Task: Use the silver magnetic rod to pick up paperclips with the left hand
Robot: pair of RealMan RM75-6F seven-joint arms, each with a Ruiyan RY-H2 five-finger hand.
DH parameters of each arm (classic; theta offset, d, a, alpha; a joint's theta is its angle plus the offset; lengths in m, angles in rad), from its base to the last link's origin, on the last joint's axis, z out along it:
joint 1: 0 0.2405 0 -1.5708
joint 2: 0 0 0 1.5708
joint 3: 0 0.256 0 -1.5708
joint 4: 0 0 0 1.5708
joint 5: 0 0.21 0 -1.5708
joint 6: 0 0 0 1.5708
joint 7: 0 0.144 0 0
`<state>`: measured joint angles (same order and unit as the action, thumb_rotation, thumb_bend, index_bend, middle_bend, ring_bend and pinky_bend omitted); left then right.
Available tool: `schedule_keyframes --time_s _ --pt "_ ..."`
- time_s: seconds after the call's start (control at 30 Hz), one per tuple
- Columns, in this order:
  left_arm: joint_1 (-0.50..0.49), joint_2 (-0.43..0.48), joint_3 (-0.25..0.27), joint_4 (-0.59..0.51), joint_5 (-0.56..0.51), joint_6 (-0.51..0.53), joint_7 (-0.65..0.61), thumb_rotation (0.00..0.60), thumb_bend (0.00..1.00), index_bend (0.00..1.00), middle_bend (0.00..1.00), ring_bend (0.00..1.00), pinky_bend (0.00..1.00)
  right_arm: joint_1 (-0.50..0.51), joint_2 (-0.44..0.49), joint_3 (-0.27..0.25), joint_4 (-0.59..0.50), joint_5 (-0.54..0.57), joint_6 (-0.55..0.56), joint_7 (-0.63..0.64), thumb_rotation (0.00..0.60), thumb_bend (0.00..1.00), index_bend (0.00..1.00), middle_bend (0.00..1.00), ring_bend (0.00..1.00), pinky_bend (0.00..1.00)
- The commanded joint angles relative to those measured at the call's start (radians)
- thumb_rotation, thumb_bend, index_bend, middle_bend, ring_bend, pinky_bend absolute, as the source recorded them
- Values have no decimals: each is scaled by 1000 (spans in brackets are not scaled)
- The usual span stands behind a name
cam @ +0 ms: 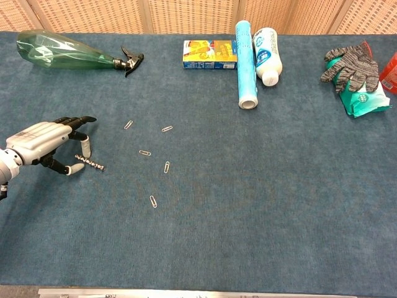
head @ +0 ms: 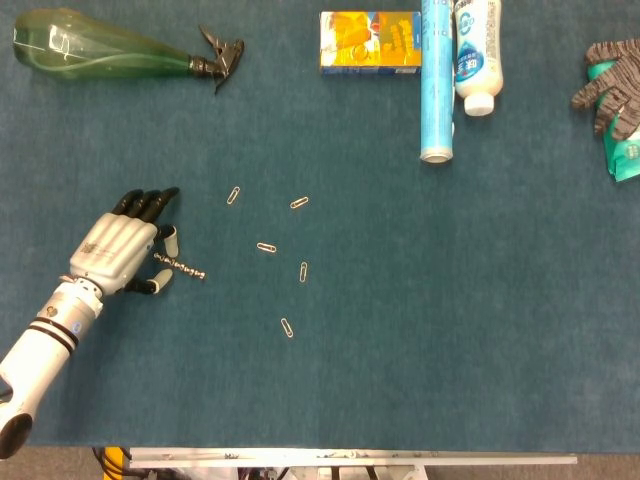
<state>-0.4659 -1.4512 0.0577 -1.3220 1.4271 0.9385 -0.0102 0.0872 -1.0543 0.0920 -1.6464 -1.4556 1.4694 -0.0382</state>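
Even, diffuse light is falling from above across my blue felt table [head: 420,330], and nothing is throwing more than a faint, soft shadow. No glare is washing anything out; only the green spray bottle [head: 100,47] is catching a thin highlight. Both views are staying sharp, though the paperclips [cam: 144,153] are showing tiny and grainy.
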Motion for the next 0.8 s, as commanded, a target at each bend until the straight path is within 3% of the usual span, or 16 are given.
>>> schedule_keyframes --time_s 0.03,0.8 --pt "0 -2 1 3 0 -1 -2 600 321 463 0 0 0 0 0 0 0 0 0 0 600 112 423 263 238 412" --pt "8 -25 -5 22 -11 5 9 600 323 514 0 0 0 -1 -7 -1 7 2 -2 3 600 112 424 263 238 412"
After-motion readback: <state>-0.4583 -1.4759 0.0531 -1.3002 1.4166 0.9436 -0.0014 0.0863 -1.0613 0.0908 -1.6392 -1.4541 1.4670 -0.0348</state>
